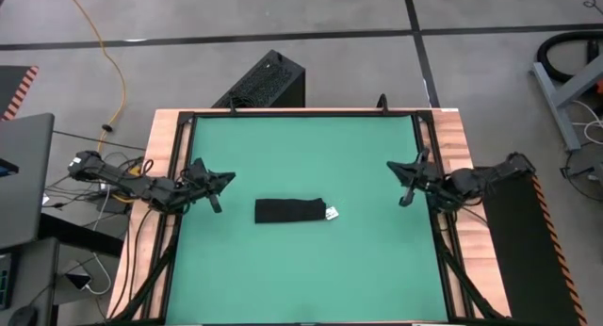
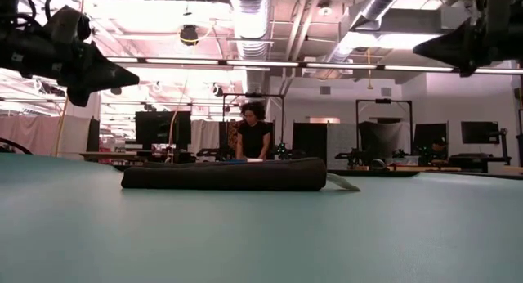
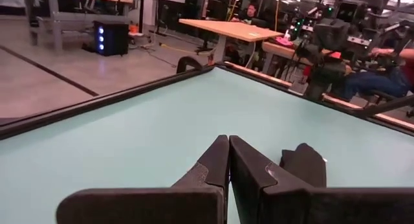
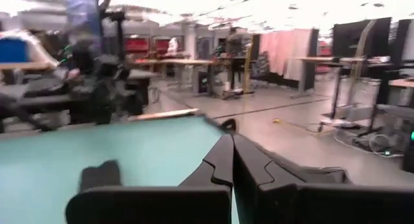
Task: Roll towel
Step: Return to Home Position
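High view: rolled towel between left tool and right tool, both closed, empty.

Brightly and evenly lit from overhead. Seen from high up, flat and soft all around the towel, with only a faint shadow hugging its edge. Seen from low down, washed out to white glare by ceiling strip lamps far above and behind the towel, and hazy around them. Dark and without detail along the towel's near side. Soft and out of focus on the mat in front of the towel. Smeared by motion blur beyond the towel in the right wrist view. Pale sheen past the towel in the left wrist view.
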### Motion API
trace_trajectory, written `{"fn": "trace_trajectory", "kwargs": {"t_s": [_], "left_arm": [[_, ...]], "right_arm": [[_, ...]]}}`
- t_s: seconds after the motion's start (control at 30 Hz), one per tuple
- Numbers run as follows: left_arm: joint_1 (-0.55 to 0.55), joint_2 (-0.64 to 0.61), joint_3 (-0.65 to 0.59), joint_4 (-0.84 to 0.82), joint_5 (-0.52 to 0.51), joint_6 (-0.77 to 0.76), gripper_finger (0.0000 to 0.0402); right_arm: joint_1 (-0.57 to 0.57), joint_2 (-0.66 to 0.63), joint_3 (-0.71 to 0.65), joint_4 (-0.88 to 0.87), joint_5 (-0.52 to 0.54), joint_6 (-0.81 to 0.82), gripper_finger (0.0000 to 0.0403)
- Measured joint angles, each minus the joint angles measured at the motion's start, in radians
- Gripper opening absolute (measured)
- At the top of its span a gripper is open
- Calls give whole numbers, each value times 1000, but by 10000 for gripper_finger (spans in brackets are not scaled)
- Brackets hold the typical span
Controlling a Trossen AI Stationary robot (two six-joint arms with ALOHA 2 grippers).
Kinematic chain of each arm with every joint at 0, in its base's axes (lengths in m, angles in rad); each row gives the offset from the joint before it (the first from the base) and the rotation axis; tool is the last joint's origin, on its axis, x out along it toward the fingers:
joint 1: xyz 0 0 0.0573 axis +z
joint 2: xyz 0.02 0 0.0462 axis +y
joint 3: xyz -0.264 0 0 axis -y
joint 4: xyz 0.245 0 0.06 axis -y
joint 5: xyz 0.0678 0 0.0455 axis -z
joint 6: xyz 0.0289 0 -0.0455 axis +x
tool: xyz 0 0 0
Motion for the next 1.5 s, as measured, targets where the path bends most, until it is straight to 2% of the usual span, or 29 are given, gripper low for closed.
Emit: {"fn": "trace_trajectory", "kwargs": {"t_s": [0.1,0.17,0.23,0.33,0.4,0.47,0.53,0.63,0.8,0.97,1.13,1.5], "left_arm": [[0,0,0,21,8,1,0],[0,1,0,24,59,3,0],[0,-7,0,23,147,13,0],[0,-12,0,27,345,41,0],[0,-18,0,21,414,47,0],[0,-19,0,20,396,47,0],[0,-18,-1,14,369,48,0],[1,-19,-2,16,394,45,0],[-7,-17,-2,-45,392,3,0],[-8,-17,-3,-46,361,28,0],[-8,-18,-3,-45,317,29,0],[-8,-18,-5,-47,315,67,0]], "right_arm": [[0,-33,44,-32,9,-21,19],[8,-33,80,-109,-51,-23,19],[10,-32,123,-192,-151,19,19],[9,-32,162,-287,-362,123,18],[9,-32,154,-298,-423,156,18],[9,-32,138,-307,-418,178,18],[7,-32,106,-299,-353,175,18],[4,-32,69,-296,-284,175,18],[11,-32,-14,-236,-306,182,18],[9,-25,-51,-120,-326,154,18],[4,-32,-52,-116,-304,139,23],[5,-28,-53,-118,-306,138,26]]}}
